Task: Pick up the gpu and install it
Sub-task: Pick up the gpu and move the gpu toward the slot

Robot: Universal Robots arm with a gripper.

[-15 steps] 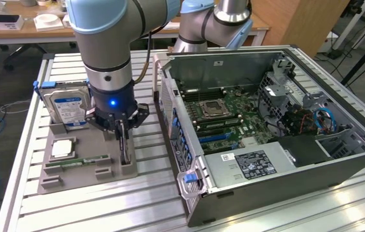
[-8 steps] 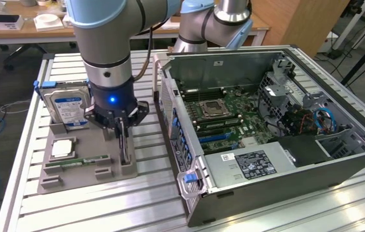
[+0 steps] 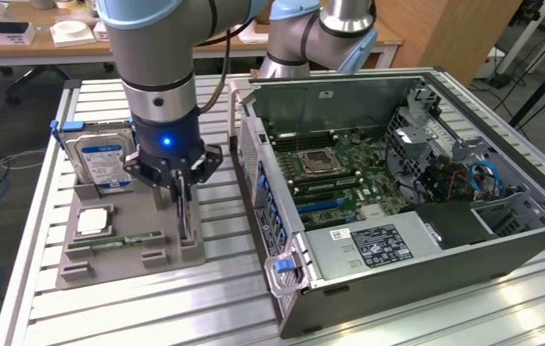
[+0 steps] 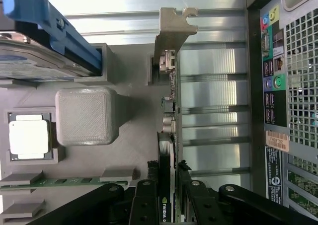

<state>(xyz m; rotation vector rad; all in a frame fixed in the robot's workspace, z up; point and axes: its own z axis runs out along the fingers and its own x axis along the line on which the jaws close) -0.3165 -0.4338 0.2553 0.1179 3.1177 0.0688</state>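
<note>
My black two-finger gripper (image 3: 184,189) (image 4: 171,187) is clamped on the top edge of the thin dark-green gpu card with silvery end bracket (image 3: 187,227) (image 4: 170,130). The card stands on edge in the grey plastic holder tray (image 3: 123,270), on the exterior view's left of the open computer case (image 3: 398,303). Likely light, stiff and fragile: grip the bare board edge, not the components.

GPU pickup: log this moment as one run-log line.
phase: pick | gripper: shut on gpu | gpu: on edge in gray holder | computer case: open, gpu not installed
</note>
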